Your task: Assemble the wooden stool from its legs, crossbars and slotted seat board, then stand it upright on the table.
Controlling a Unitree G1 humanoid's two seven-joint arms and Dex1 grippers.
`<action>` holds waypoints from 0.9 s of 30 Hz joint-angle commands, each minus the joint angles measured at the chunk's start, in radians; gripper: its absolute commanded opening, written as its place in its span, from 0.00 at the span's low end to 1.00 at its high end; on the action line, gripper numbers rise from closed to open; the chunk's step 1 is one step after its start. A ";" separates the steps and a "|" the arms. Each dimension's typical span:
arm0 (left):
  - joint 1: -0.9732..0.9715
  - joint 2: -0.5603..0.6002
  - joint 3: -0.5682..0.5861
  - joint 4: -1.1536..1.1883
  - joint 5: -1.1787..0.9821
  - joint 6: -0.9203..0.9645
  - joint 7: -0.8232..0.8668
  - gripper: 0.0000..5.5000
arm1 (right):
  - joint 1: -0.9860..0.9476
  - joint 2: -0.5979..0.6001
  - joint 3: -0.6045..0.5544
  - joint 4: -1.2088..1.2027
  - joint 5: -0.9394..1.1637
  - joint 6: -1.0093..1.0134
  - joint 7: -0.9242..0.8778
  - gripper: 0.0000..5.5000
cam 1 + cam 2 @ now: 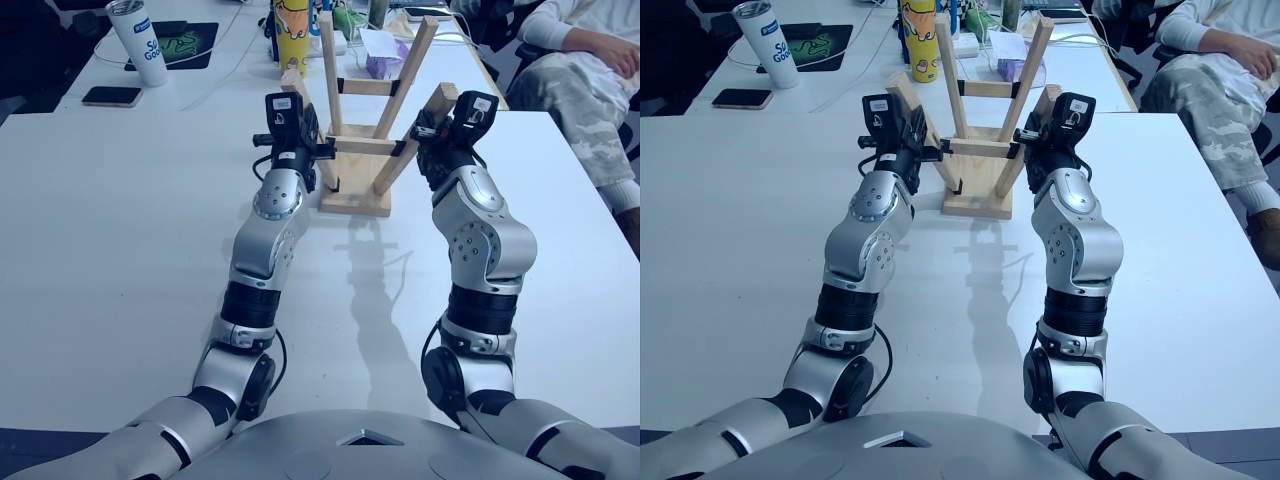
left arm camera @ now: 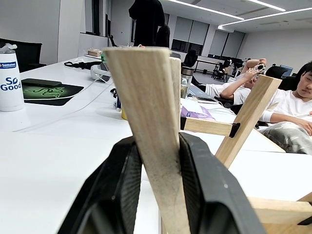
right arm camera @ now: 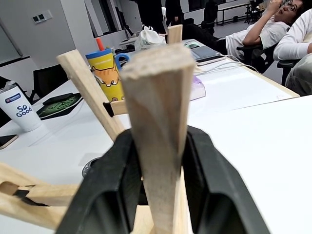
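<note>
The wooden stool [image 1: 356,199] lies upside down at the middle of the white table [image 1: 120,220], seat board flat on the top and its legs splayed upward, joined by crossbars [image 1: 365,145]. My left gripper [image 1: 303,140] is shut on the near left leg [image 2: 151,122], whose wood runs up between the black fingers [image 2: 122,185]. On the other side, my right gripper [image 1: 428,132] is shut on the near right leg [image 3: 158,117], clamped between its black fingers [image 3: 209,195]. The two far legs [image 1: 329,70] rise behind them.
Behind the stool stand a yellow cup [image 1: 292,35] and a purple packet [image 1: 381,66]. A white tumbler [image 1: 138,40], a dark mouse pad [image 1: 190,42] and a phone [image 1: 112,96] lie at the far left. The table's right edge [image 1: 590,200] is near my right arm.
</note>
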 commanded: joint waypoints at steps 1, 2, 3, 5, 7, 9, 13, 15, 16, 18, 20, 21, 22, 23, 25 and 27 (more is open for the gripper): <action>0.018 -0.008 -0.060 0.114 0.029 0.105 -0.062 0.19 | 0.029 0.016 0.001 0.027 0.007 0.023 0.002 0.19; 0.021 -0.007 -0.065 0.128 0.031 0.103 -0.072 0.19 | 0.029 0.026 -0.014 0.036 0.021 0.026 0.002 0.19; 0.023 -0.006 -0.068 0.137 0.031 0.102 -0.078 0.19 | 0.029 0.033 -0.024 0.043 0.031 0.027 0.002 0.19; 0.027 -0.001 -0.074 0.155 0.035 0.097 -0.088 0.19 | 0.037 0.030 -0.039 0.070 0.041 0.010 0.017 0.19; 0.025 0.001 -0.073 0.163 0.040 0.096 -0.093 0.19 | 0.042 0.021 -0.041 0.084 0.037 -0.007 0.029 0.19; 0.022 0.004 -0.071 0.171 0.043 0.098 -0.100 0.19 | 0.049 0.010 -0.031 0.095 0.027 -0.034 0.049 0.19; 0.013 0.016 -0.081 0.177 0.049 0.101 -0.124 0.19 | 0.062 -0.011 -0.002 0.108 0.010 -0.087 0.083 0.19; 0.005 0.033 -0.106 0.171 0.055 0.116 -0.157 0.19 | 0.058 -0.019 0.009 0.106 0.008 -0.112 0.091 0.19; 0.003 0.037 -0.112 0.170 0.056 0.121 -0.165 0.19 | 0.056 -0.020 0.010 0.106 0.008 -0.117 0.093 0.19; -0.009 0.052 -0.128 0.177 0.058 0.125 -0.199 0.19 | 0.039 -0.023 0.010 0.108 0.014 -0.140 0.102 0.19; -0.018 0.073 -0.146 0.164 0.055 0.136 -0.245 0.19 | 0.030 -0.026 0.010 0.110 0.034 -0.146 0.126 0.19; -0.019 0.077 -0.149 0.160 0.054 0.139 -0.255 0.19 | 0.029 -0.027 0.011 0.112 0.039 -0.147 0.131 0.19; -0.026 0.094 -0.162 0.158 0.062 0.139 -0.273 0.19 | 0.028 -0.026 0.013 0.115 0.043 -0.148 0.136 0.19; -0.030 0.105 -0.170 0.158 0.069 0.137 -0.284 0.20 | 0.027 -0.026 0.014 0.118 0.045 -0.149 0.137 0.19; -0.034 0.127 -0.183 0.152 0.074 0.141 -0.308 0.21 | 0.026 -0.024 0.022 0.121 0.051 -0.151 0.143 0.19; -0.031 0.155 -0.206 0.123 0.071 0.162 -0.340 0.21 | 0.029 -0.021 0.033 0.104 0.071 -0.145 0.162 0.19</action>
